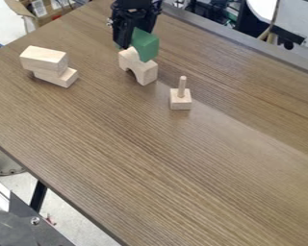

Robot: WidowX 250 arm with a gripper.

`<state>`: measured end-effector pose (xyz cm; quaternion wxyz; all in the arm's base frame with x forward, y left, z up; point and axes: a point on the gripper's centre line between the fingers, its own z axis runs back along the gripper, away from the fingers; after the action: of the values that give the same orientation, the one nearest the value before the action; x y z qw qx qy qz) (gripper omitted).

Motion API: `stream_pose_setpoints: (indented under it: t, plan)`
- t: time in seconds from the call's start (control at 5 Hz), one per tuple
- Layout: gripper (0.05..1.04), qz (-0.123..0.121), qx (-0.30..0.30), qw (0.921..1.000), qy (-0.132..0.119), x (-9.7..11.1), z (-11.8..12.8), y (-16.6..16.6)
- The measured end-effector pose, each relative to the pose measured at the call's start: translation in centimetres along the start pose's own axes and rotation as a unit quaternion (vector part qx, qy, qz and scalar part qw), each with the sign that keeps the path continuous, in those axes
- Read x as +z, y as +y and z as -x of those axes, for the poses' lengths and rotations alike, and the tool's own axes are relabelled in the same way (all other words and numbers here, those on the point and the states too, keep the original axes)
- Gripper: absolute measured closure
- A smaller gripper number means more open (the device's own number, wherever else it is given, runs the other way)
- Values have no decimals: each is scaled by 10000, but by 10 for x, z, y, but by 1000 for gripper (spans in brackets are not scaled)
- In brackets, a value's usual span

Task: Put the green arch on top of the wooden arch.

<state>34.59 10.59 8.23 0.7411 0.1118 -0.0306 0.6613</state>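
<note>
A green arch block (147,44) touches the pale wooden arch's (146,71) top; whether the black gripper (126,43) there grips it, I cannot tell. Stacked pale wooden blocks (44,59) lie left of the wooden arch, a wooden-pegged base (180,102) near its right.

From my station I count: green arch (147,44), one; wooden arch (146,72), one; rectangular wooden blocks (43,59), two; square wooden base with an upright peg (180,100), one; gripper (131,41), one; table (150,168), one.
</note>
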Motion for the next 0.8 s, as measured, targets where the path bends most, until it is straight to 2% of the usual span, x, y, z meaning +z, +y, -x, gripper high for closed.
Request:
stream_pose_setpoints:
  t: [0.8]
  plan:
    - [485, -37, -154, 9999, 53, -13, 3, -5]
